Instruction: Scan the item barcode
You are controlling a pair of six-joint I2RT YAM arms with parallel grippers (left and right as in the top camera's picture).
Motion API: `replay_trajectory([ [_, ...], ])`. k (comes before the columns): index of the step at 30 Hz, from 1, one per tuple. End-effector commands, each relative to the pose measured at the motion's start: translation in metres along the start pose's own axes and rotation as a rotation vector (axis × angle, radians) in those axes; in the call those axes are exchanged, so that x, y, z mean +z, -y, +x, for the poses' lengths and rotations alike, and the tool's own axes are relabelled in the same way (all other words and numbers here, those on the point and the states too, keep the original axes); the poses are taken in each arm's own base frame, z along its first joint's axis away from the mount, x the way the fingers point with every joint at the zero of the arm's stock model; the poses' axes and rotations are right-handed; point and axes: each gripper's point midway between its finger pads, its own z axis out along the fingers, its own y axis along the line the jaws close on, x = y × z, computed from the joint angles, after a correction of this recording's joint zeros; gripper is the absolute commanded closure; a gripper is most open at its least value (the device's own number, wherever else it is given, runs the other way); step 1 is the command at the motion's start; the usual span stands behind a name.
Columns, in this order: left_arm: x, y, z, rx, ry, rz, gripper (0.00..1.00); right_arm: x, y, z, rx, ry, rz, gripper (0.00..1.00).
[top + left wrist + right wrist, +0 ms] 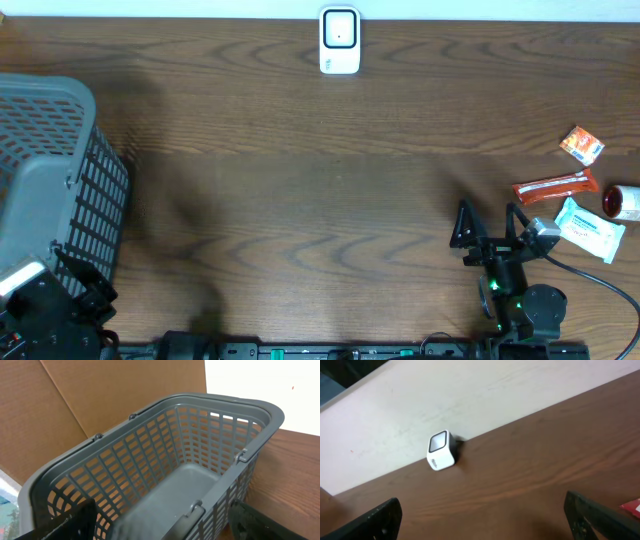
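My right end effector point(488, 228) stands spread wide and holds nothing; it hovers over the brown wooden surface point(300, 180) near my right front corner. My left end effector point(160, 527) is also spread and empty, close above the grey plastic lattice basket point(165, 475), which sits at the left edge and looks empty inside.

The things to scan lie together at the right edge: a small orange and white sachet point(582, 145), a long orange and white packet point(555, 187), a flat white pouch with pale blue print point(590, 229) and a red and white round container point(622, 202) that is partly cut by the frame. The white box-shaped scanner with a dark window point(339, 40) stands at the far edge, well apart from them.

I think several things can go wrong here. The items lie near each other, so my wide fingers may push one neighbour or pinch two at once. The pouch and the packets are flat on the surface, so the fingers may slide over them and close on nothing. I cannot see any barcode from here, so I may present the wrong face to the window. The long carry to the scanner also gives a thin packet the chance to slip.
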Motion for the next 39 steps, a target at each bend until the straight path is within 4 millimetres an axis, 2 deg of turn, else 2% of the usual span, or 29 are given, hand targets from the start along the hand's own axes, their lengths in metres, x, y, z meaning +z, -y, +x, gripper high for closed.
replay_trajectory([
  [1, -0.001, -0.003, -0.001, -0.01, 0.006, -0.011, 0.16, 0.0, 0.0, 0.006, 0.016, -0.021, 0.0, 0.01],
  [6, -0.002, -0.004, -0.001, -0.01, 0.006, -0.011, 0.16, 0.0, -0.014, 0.013, 0.013, -0.048, -0.055, 0.01],
  [15, -0.003, -0.006, -0.001, -0.019, 0.013, -0.01, 0.16, 0.0, -0.014, 0.013, 0.013, -0.049, -0.057, 0.01],
  [25, -0.02, -0.026, 0.001, -0.093, 0.08, -0.014, 0.16, 0.0, -0.014, 0.013, 0.013, -0.049, -0.057, 0.01],
  [27, -0.02, -0.023, 0.007, -0.088, 0.07, 0.007, 0.16, 0.0, -0.014, 0.013, 0.013, -0.049, -0.057, 0.01],
  [31, -0.013, 0.022, 0.027, -0.078, 0.052, 0.196, 0.16, 0.0, -0.014, 0.013, 0.013, -0.049, -0.057, 0.01],
  [36, -0.005, 0.103, 0.033, -0.149, 0.163, 0.518, 0.16, 0.0, -0.014, 0.013, 0.013, -0.049, -0.057, 0.01],
  [39, 0.005, 0.143, 0.047, -0.158, 0.206, 0.644, 0.16, 0.0, -0.014, 0.013, 0.013, -0.049, -0.057, 0.01],
])
